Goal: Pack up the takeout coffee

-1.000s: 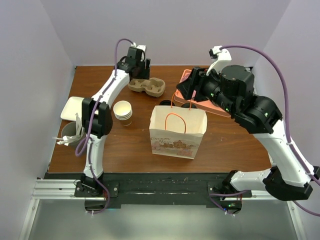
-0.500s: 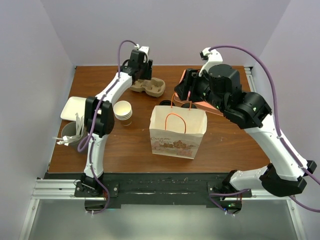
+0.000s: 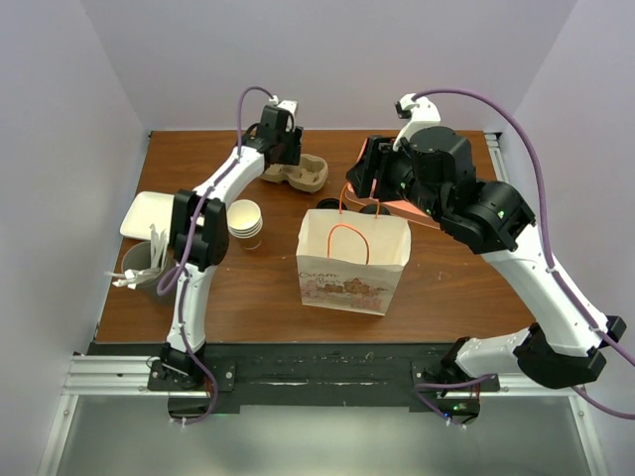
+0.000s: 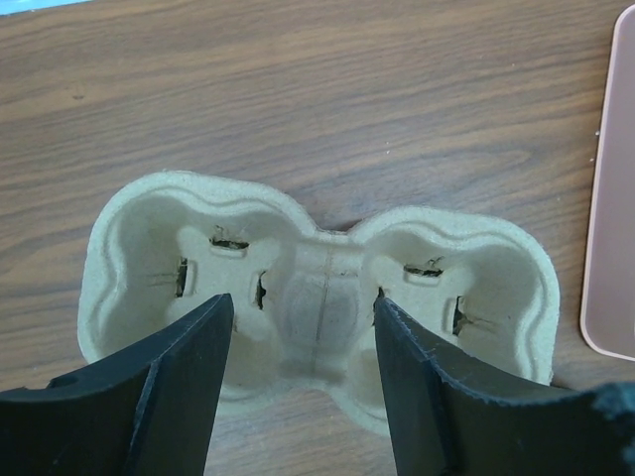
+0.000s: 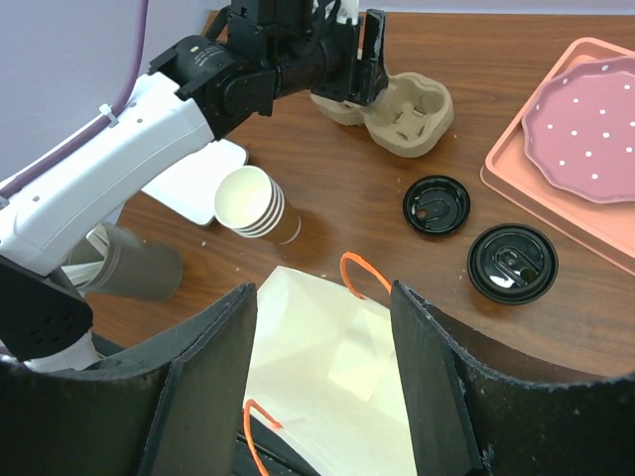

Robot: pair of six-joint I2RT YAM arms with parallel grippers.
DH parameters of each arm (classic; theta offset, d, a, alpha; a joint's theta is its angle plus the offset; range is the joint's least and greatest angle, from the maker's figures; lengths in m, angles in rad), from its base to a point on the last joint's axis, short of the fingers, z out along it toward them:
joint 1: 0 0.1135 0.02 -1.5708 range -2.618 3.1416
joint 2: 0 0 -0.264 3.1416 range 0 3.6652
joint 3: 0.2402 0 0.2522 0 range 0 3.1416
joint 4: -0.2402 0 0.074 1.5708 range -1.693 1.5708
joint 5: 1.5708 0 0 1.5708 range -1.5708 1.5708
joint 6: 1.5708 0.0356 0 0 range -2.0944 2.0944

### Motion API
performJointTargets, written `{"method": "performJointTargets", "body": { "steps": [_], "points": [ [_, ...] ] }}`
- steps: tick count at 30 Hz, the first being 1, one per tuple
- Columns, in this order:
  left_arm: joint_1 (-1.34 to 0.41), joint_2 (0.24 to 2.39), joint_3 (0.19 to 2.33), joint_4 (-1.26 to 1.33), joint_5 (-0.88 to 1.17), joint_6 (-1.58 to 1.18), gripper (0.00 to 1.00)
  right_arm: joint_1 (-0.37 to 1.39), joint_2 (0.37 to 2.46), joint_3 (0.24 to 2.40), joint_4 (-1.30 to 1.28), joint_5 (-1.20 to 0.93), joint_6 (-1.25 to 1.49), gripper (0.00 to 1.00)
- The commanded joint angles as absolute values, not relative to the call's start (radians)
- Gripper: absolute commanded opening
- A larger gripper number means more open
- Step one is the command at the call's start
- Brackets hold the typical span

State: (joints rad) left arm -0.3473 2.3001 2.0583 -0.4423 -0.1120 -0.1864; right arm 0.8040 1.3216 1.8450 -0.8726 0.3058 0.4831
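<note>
I see no tan cup with a black lid on it; two loose black lids [image 5: 437, 205] [image 5: 512, 263] lie flat on the table. The brown pulp two-cup carrier [image 4: 327, 248] sits empty at the back [image 3: 295, 173]. My left gripper [image 4: 303, 305] is open and hangs just above its middle bridge, a finger on each side [image 3: 281, 139]. My right gripper [image 5: 324, 291] is open and empty above the open white paper bag [image 5: 327, 367] with orange handles, which stands at the centre [image 3: 352, 258].
A stack of lidless white cups [image 3: 244, 220] stands left of the bag. A pink tray [image 5: 516, 188] with a dotted plate [image 5: 595, 124] is at the back right. A white tray [image 3: 144, 213] and a grey holder [image 3: 139, 266] sit at the left edge.
My right arm has moved slightly left and down, its wrist still over the bag's far side. My left gripper has moved slightly down over the carrier. Nothing was picked up.
</note>
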Motion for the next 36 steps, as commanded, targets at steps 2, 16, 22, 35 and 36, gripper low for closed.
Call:
{"method": "performJointTargets", "body": {
  "steps": [2, 16, 22, 35, 36],
  "points": [
    [-0.347, 2.322, 2.054, -0.426, -0.114, -0.161, 0.63, 0.802, 1.315, 1.864, -0.864, 0.344, 0.5, 0.6],
    [-0.348, 2.344, 2.059, -0.419, -0.104, -0.141, 0.57, 0.804, 1.315, 1.855, -0.862, 0.351, 0.514, 0.6],
    [-0.348, 2.35, 2.06, -0.42, -0.089, -0.147, 0.54, 0.804, 1.316, 1.855, -0.862, 0.351, 0.515, 0.6],
    [-0.351, 2.355, 2.066, -0.425, -0.077, -0.156, 0.51, 0.804, 1.313, 1.848, -0.868, 0.357, 0.508, 0.6],
    [-0.351, 2.353, 2.068, -0.426, -0.075, -0.158, 0.5, 0.804, 1.312, 1.848, -0.868, 0.356, 0.506, 0.6]
  ]
}}
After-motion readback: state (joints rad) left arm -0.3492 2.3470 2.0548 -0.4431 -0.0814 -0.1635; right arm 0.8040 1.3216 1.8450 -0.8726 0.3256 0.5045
